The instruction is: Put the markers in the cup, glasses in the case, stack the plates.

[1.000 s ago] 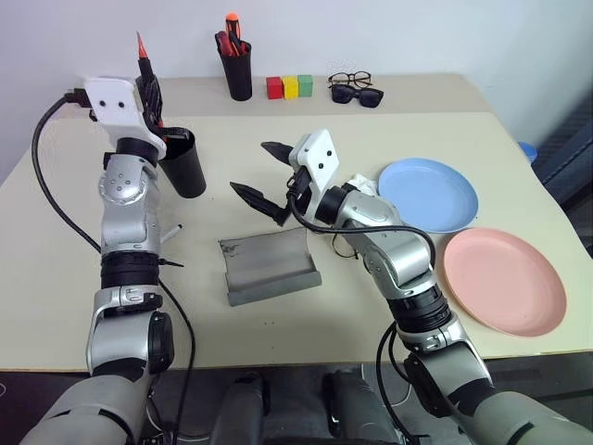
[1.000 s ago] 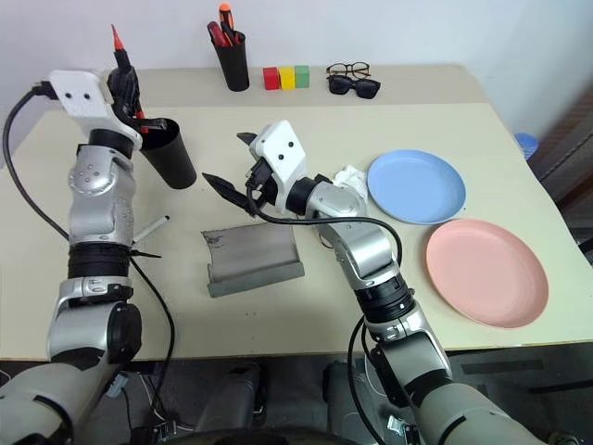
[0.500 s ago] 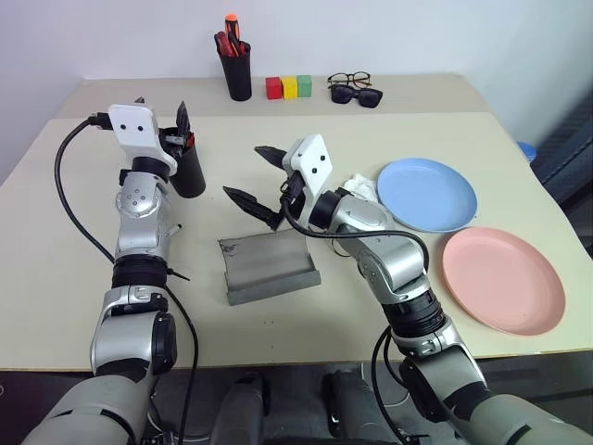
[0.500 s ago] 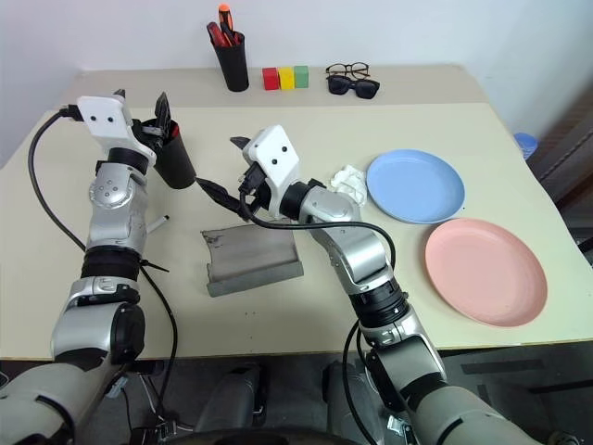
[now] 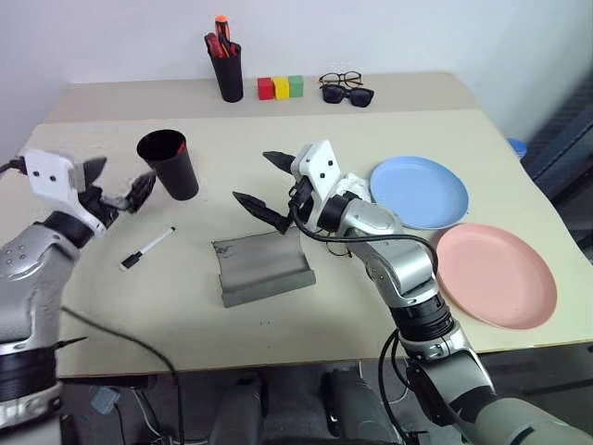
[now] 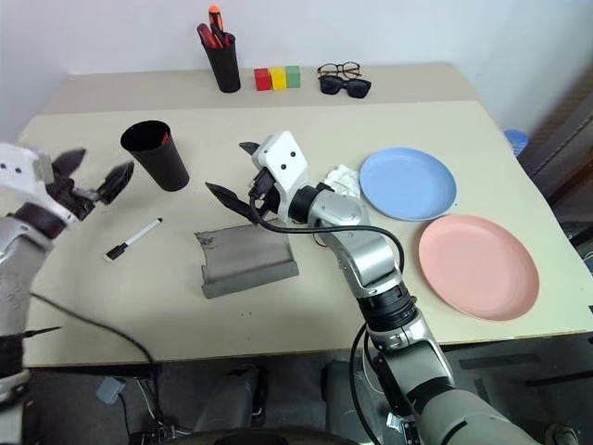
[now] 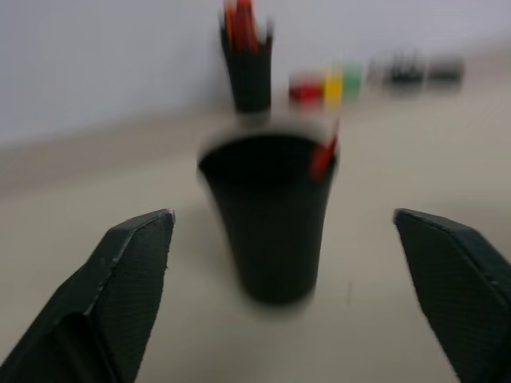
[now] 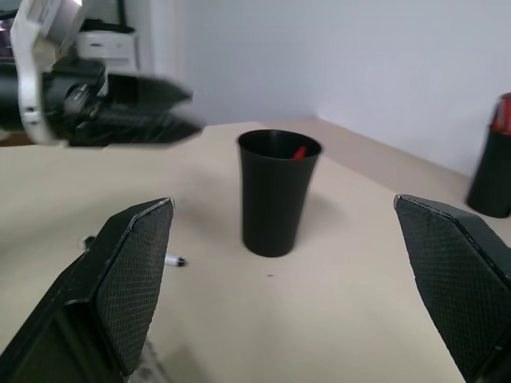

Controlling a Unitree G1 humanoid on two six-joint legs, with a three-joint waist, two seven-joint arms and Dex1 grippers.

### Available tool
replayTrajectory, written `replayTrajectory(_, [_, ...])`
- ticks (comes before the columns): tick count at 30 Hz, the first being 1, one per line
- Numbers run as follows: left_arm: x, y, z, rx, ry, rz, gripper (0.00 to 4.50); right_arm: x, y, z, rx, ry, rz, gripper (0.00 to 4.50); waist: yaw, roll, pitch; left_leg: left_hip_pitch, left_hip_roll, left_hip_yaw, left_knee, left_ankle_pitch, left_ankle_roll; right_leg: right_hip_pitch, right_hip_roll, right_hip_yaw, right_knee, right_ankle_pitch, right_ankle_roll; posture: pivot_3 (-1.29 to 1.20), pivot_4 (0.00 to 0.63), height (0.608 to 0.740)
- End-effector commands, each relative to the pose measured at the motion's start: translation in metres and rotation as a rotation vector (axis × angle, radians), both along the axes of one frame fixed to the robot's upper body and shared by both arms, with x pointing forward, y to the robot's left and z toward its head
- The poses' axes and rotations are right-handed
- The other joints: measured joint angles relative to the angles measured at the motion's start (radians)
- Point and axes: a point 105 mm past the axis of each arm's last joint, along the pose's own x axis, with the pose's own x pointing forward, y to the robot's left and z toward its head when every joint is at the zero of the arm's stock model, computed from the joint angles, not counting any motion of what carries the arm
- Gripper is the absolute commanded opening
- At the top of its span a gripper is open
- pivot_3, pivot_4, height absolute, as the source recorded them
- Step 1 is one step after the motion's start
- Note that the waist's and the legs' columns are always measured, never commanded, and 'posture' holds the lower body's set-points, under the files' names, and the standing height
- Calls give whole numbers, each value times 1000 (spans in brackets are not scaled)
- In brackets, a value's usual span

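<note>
1. On the table, head views: left end effector (image 5: pixel 116 190) now spread wide and empty, pulled back from the cup (image 5: pixel 169 164); red marker (image 5: pixel 180 146) released, resting inside against the rim. One marker done.
2. Still lying flat beside the cup: white marker (image 5: pixel 147 247), likely the next pick. Right end effector (image 5: pixel 263 182) wide, empty, above the grey case (image 5: pixel 261 267). Blue plate (image 5: pixel 419 192) and pink plate (image 5: pixel 496 274) side by side, unstacked.
3. In the left wrist view: cup (image 7: pixel 269 215) upright, matte black, tapered, red tip (image 7: pixel 322 157) at the rim.
4. In the right wrist view: same cup (image 8: pixel 275 191), white marker (image 8: pixel 172 259) nearby.
</note>
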Motion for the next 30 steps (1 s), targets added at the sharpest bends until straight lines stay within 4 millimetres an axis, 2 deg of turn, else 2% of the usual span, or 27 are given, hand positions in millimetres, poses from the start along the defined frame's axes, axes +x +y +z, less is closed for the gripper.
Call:
replayTrajectory(1, [-3,-3,-20,72,185,34,4472,-9,2,12,25,-44,41,4500,5,1,0,1,0,0,0,0,0,2,0,0,0,0,0,0,150,740])
replayTrajectory(7, [4,-2,-55,85,472,102,4472,-14,5,9,15,-42,71,4500,2,0,0,2,0,-1,0,0,0,3,1,-1,-1,0,0,0,150,740])
replayTrajectory(8, [4,-5,-58,68,505,86,4233,-16,5,9,14,-40,75,4500,0,0,0,1,0,-1,0,0,0,3,1,-1,-1,0,0,0,150,740])
replayTrajectory(10, [6,-8,-64,75,553,68,3573,-18,5,8,11,-36,86,4500,-2,0,0,1,0,-1,0,0,0,2,2,-1,-1,0,0,0,150,740])
replayTrajectory(17, [11,-2,-70,97,575,92,32,-28,3,2,-15,-21,122,4500,0,0,0,1,0,0,-1,0,0,1,1,0,0,0,0,0,150,740])
replayTrajectory(20, [16,-8,-59,88,507,53,32,-29,3,1,-22,-18,125,4500,1,0,0,1,0,0,-1,0,0,1,1,0,0,0,0,0,150,740])
replayTrajectory(22, [20,-34,-30,75,312,-112,32,-30,2,1,-25,-16,126,4500,2,0,0,1,0,0,-1,0,0,1,1,0,0,0,0,0,150,740])
replayTrajectory(25, [11,-71,15,11,18,-342,32,-29,3,0,-29,-15,132,4500,8,0,0,0,1,0,-1,0,0,0,-1,0,-1,0,0,0,150,740])
replayTrajectory(28, [7,-88,51,-108,-167,-412,32,-29,4,1,-28,-16,140,4500,12,0,0,-1,1,0,0,0,0,0,-3,0,-2,0,0,0,150,740])
replayTrajectory(30, [14,-89,79,-194,-300,-380,32,-29,6,2,-23,-18,143,4500,15,0,0,-1,0,0,1,0,0,0,-2,0,-1,0,0,0,150,740])
